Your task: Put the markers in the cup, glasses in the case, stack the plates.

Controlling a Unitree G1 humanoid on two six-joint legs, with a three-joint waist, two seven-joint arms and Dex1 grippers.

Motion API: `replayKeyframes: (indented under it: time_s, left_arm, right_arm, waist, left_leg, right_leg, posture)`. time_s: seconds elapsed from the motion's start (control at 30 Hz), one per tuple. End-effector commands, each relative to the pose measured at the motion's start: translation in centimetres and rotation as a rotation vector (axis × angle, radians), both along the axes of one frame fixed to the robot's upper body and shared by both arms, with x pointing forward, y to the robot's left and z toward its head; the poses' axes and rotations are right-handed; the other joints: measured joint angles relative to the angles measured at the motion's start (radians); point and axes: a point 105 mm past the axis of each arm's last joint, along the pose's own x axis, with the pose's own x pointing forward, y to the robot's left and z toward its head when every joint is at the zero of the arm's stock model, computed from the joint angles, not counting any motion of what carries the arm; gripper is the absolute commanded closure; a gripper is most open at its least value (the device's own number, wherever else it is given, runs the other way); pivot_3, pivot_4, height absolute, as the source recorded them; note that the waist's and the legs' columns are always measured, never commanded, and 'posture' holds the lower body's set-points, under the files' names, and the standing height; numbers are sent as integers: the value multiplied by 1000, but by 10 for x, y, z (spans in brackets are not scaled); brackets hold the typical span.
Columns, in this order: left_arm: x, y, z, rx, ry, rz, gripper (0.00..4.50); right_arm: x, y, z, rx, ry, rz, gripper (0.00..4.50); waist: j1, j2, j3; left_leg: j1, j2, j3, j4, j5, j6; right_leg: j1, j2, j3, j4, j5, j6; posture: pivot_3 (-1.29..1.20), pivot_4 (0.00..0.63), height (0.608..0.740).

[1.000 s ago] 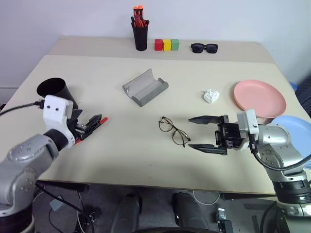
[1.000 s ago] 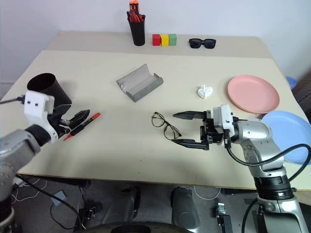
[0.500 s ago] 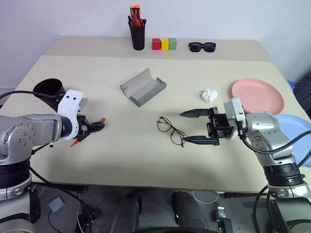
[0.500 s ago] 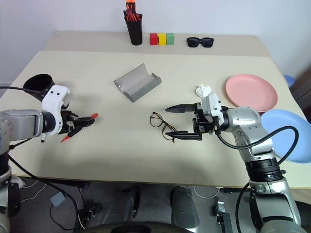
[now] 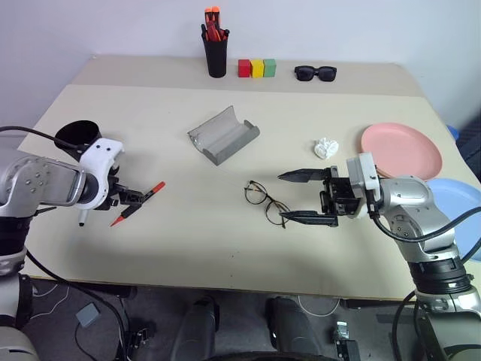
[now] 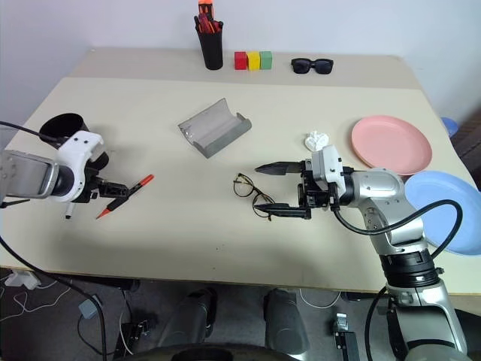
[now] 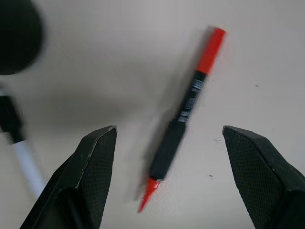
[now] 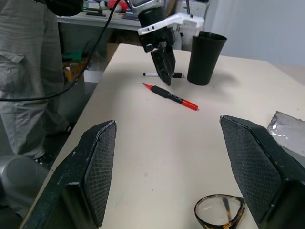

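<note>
A pale beige surface (image 5: pixel 225 226) carries everything. At the near left the left claw (image 5: pixel 132 197) points down with fingers spread wide over the red marker (image 5: pixel 138 203), holding nothing; the white marker (image 6: pixel 68 213) lies just left of it, near the black cup (image 5: pixel 76 136). The right claw (image 5: pixel 294 197), wide and empty, hovers just right of the glasses (image 5: pixel 265 202). The open case (image 5: pixel 224 134) lies farther back; the pink plate (image 5: pixel 400 151) and blue plate (image 6: pixel 446 210) sit at the right.

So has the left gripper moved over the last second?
Yes. The left gripper has swung back from beside the red marker toward the cup, tipping downward above the marker.
</note>
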Motion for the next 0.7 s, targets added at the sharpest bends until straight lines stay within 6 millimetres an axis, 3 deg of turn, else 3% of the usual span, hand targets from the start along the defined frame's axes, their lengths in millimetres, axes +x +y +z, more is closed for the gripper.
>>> replayKeyframes:
  time_s: [0.03, 0.27, 0.37, 0.53, 0.57, 0.63, 0.7]
  left_arm:
    - [1, 3, 2, 36, 34, -4, 839]
    - [13, 9, -7, 117, 115, 17, 839]
    - [19, 11, -12, 176, 128, -17, 1670]
    - [24, 9, -15, 189, 147, -44, 4124]
    - [24, 9, -15, 181, 143, -42, 4437]
    - [24, 4, -8, 138, 121, -46, 4437]
    - [28, -14, 7, 13, 51, -73, 4437]
  right_arm:
    - [-5, 1, 13, 27, -52, 6, 961]
    - [-8, 0, 13, 37, -46, -20, 961]
    - [-10, 1, 12, 41, -40, -29, 961]
    - [-11, 1, 12, 41, -36, -46, 961]
    - [-11, 0, 12, 40, -37, -49, 961]
    - [-11, 0, 12, 39, -41, -55, 961]
    - [-10, -1, 13, 42, -45, -61, 961]
  waist:
    - [-2, 0, 0]
    - [0, 0, 0]
    - [-1, 0, 0]
    - [-1, 0, 0]
    - [-2, 0, 0]
    - [-2, 0, 0]
    - [-1, 0, 0]
  left_leg:
    - [0, 0, 0, 0, 0, 0]
    - [-2, 0, 0, 1, 0, 0]
    - [-3, -1, 0, 1, 0, 0]
    - [-5, -1, 0, 2, 0, 0]
    - [-5, -1, 0, 2, 0, 0]
    - [-5, -1, 0, 2, 0, 0]
    - [-5, -1, -1, 2, 0, 0]
  right_leg:
    - [0, 0, 0, 0, 0, 0]
    - [-3, 0, 0, 3, 0, 1]
    - [-3, 0, 0, 3, -1, 1]
    - [-7, 0, 0, 8, -1, 1]
    - [-7, 0, 0, 9, -1, 1]
    - [-8, 0, 0, 10, -1, 1]
    - [-8, 0, 0, 11, -1, 1]
  posture:
    - [0, 150, 740]
    - [0, 150, 740]
    - [0, 150, 740]
    - [0, 150, 740]
    - [0, 150, 740]
    - [0, 150, 740]
    - [0, 150, 740]
